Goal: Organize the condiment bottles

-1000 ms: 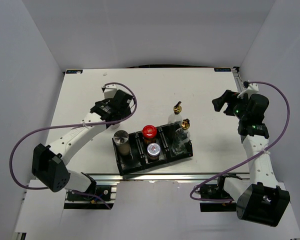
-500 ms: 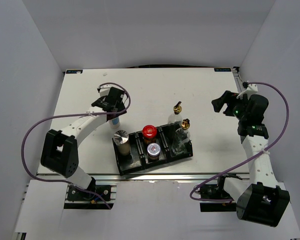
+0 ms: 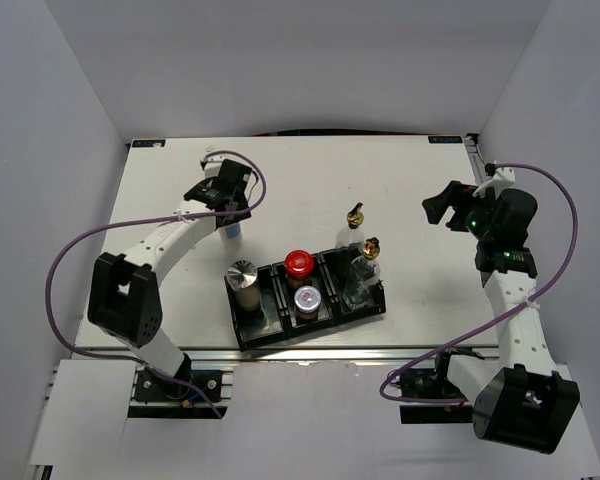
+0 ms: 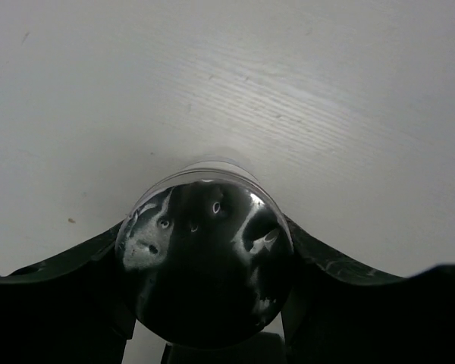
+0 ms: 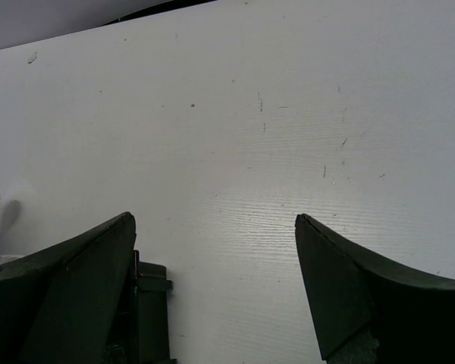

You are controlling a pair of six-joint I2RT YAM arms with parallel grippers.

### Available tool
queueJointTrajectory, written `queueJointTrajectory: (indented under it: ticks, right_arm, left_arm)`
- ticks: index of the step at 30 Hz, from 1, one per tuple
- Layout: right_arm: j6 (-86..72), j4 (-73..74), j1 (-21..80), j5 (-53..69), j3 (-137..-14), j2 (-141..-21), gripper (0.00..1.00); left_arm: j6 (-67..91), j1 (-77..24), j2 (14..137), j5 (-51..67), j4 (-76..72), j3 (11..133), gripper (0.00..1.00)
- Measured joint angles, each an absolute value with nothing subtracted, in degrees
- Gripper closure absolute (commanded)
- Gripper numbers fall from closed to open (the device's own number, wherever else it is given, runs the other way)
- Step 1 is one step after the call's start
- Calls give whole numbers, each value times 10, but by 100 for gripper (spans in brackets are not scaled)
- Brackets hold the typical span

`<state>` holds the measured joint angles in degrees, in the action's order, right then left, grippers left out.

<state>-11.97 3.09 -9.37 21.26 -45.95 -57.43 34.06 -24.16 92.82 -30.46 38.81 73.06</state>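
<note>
White table (image 3: 310,170), plain grey walls (image 3: 80,80) on 3 sides. Black 3-bay tray (image 3: 280,331) sits near the front edge, approx centre.

Loose shaker (image 4: 205,258) stands on bare tabletop just behind the left end of the tray, close to it. Left gripper (image 3: 231,214) is pinching it: in the wrist view both fingers press against its sides just under the shiny lid. Right gripper (image 5: 214,218) is spread wide w/ nothing between the fingers, hanging over bare table at the right.

Handling, my read: the shaker is small, rigid and prob light, so a modest squeeze should carry it. Smooth wall + polished lid = slippery, so the grip belongs on the body below the lid, as it is now, not on the lid. Keep it upright in transit. The glass bottles look tall, narrow and top-heavy, also breakable. Take them low on the body, not by the pourer.

Containers:
- Left bay: brown shaker (image 3: 244,276), silver lid, brownish body.
- Mid bay: red-lidded jar (image 3: 299,263) at the back, small silver-lidded shaker (image 3: 307,298) in front.
- Right bay: glass bottle (image 3: 364,268) w/ gold pourer, looks clear. Can't tell if there's liquid in it.
- Outside: 2nd glass bottle (image 3: 354,222), upright on the table just behind the tray.

So 4 of 6 are in the tray and 2 are out. Contents of the loose shaker can't be made out.
</note>
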Motion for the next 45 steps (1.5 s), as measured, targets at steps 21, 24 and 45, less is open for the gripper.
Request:
queueJointTrajectory:
  ticks: [21,24,45]
  right_arm:
    - [-121,36,-94,181,-460,-582,11]
    - [-121,44,-94,177,-460,-589,10]
    - [-124,60,-94,168,-464,-627,11]
  left_arm:
    - [312,-423,759,-50,476,881,100]
    - [325,-467,761,-51,522,878,100]
    - [376,-573,632,-122,544,659,100]
